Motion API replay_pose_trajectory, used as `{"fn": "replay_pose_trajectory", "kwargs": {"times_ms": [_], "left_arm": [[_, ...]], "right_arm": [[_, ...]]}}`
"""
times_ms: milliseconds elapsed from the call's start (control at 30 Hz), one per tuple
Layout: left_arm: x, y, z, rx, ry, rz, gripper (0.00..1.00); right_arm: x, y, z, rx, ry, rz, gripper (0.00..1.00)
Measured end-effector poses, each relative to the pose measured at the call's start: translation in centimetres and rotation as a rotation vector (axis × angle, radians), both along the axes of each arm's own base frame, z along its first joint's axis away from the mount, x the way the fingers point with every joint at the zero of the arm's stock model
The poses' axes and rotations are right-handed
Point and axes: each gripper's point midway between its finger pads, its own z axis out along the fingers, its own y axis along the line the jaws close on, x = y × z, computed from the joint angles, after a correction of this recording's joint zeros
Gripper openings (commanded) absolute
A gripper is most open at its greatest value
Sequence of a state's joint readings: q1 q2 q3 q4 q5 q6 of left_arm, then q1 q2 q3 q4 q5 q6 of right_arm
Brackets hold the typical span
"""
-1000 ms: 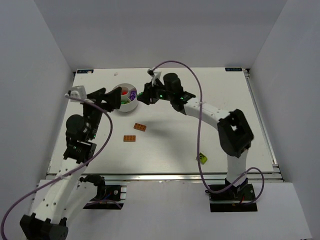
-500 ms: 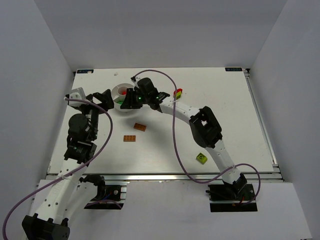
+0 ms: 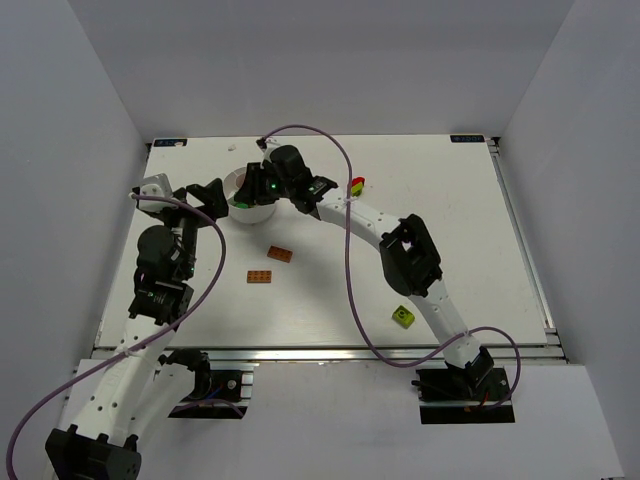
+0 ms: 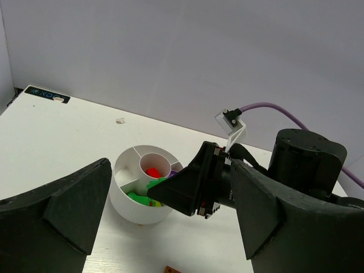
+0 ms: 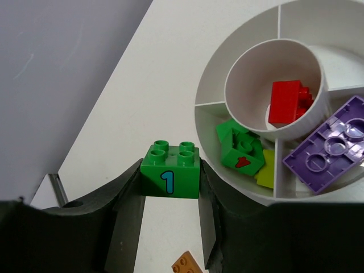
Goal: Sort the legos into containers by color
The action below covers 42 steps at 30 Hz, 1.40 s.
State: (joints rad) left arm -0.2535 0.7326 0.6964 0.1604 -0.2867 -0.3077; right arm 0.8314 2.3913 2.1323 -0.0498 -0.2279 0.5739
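Right hand (image 5: 169,190) gripping green cube (image 5: 170,169), numeral visible wrist-view only

green cube (image 5: 170,171) marked 1, studs up, held just outside the white divided dish (image 5: 211,79).

Right gripper (image 5: 169,190) — closer to dish (image 4: 136,206)

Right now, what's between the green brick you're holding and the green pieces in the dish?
Only the outer wall of the white dish, beside the green brick, in the right wrist view.
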Motion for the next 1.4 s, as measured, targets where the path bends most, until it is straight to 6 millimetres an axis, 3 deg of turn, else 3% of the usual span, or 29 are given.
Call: {"fn": "replay_pose_trajectory", "kwargs": {"times_ms": [500, 1067, 1200, 1233, 1300, 1333, 1400], "left_arm": [[0.3, -0.4, -0.4, 0.003, 0.012, -0.024, 0.94], [0.3, -0.5, -0.4, 0.002, 0.011, -0.034, 0.94], [0.3, -0.5, -0.4, 0.002, 0.011, -0.034, 0.94], [0.3, -0.5, -0.4, 0.003, 0.011, -0.035, 0.94], [0.3, -0.5, -0.4, 0.002, 0.011, -0.035, 0.94], [0.3, -0.5, -0.4, 0.002, 0.011, -0.035, 0.94], [0.3, -0.5, -0.4, 0.002, 0.011, -0.035, 0.94]], "right_arm": [[1.2, 0.0, -2.8, -0.044, 0.006, -0.045, 0.02], [2.2, -0.3, -3.0, -0.059, -0.014, -0.098, 0.12], [2.3, -0.4, -3.5, -0.067, -0.010, -0.102, 0.18], [2.3, -0.4, -3.6, -0.068, -0.010, -0.103, 0.25], [2.3, -0.4, -3.6, -0.068, -0.010, -0.105, 0.29], [2.3, -0.4, -3.6, -0.068, -0.011, -0.105, 0.39], [2.3, -0.4, -3.6, -0.068, -0.010, -0.105, 0.44]]}}
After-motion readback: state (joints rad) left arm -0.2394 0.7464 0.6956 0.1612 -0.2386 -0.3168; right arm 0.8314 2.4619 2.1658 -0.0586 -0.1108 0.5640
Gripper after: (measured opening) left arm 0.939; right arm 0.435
